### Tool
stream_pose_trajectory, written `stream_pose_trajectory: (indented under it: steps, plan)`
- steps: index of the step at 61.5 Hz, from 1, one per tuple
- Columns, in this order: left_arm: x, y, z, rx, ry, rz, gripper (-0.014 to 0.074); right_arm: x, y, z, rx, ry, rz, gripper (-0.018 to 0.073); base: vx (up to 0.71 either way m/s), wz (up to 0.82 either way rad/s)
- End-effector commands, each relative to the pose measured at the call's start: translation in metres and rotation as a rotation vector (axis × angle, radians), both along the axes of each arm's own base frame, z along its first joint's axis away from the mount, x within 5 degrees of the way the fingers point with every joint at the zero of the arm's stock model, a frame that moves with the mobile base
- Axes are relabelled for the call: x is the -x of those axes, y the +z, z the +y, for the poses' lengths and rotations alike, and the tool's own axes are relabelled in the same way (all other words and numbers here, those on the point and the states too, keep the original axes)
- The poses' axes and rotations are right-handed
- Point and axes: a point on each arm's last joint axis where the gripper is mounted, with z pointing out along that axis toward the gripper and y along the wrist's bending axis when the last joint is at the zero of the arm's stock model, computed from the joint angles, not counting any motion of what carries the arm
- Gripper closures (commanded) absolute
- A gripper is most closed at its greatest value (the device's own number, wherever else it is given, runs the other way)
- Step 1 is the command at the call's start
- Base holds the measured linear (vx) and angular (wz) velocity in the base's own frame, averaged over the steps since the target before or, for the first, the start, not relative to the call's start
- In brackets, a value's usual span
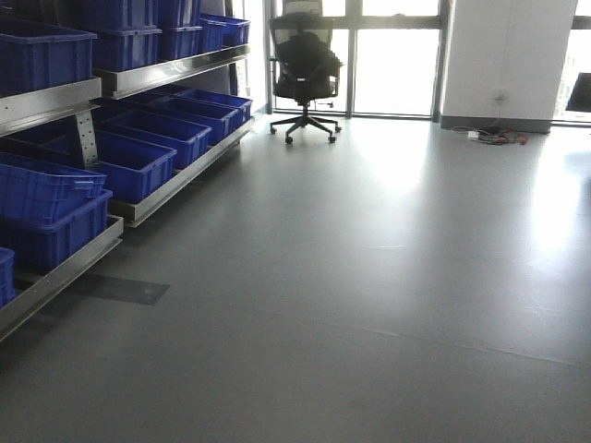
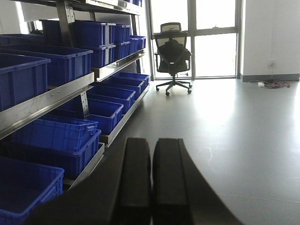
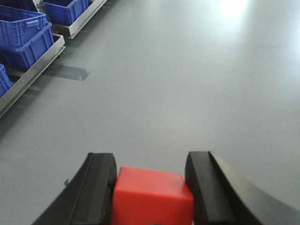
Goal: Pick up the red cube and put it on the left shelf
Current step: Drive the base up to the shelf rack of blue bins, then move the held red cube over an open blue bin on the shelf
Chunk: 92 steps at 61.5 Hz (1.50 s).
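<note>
The red cube point(image 3: 152, 197) sits between the two black fingers of my right gripper point(image 3: 151, 164), which is shut on it and holds it above the grey floor. My left gripper point(image 2: 151, 150) is shut and empty, its fingers pressed together and pointing along the aisle. The left shelf point(image 1: 138, 78) is a steel rack with blue crates along the left side; it also shows in the left wrist view point(image 2: 51, 96) and at the top left of the right wrist view point(image 3: 33, 61). Neither gripper shows in the front view.
Blue crates point(image 1: 138, 161) fill the rack's tiers. A black office chair point(image 1: 305, 69) stands by the far windows. Cables point(image 1: 499, 137) lie by the white wall at the right. A dark patch point(image 1: 125, 291) marks the floor near the rack's base.
</note>
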Motion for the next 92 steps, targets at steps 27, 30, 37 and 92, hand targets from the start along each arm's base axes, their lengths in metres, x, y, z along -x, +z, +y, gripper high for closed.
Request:
stream_pose_trajectory:
  steps: [27,30,37,92]
  plan:
    - [-0.0009,-0.0004,0.0004,0.009,0.003,-0.053,0.0491,-0.0026,0.0163,0.0010,-0.009,0.010,-0.110,0.0499,0.61,0.25]
    - [-0.0009,-0.0004,0.0004,0.009,0.003,-0.053,0.0491,-0.0026,0.0163,0.0010,-0.009,0.010,-0.110,0.0499,0.57,0.31]
    - [-0.0009,-0.0004,0.0004,0.009,0.003,-0.053,0.0491,-0.0026,0.0163,0.0010,-0.009,0.010,-0.110,0.0499,0.57,0.37]
    - [-0.0009,-0.0004,0.0004,0.009,0.003,-0.053,0.0491,-0.0026,0.0163,0.0010,-0.009,0.010,-0.110,0.0499,0.47,0.54]
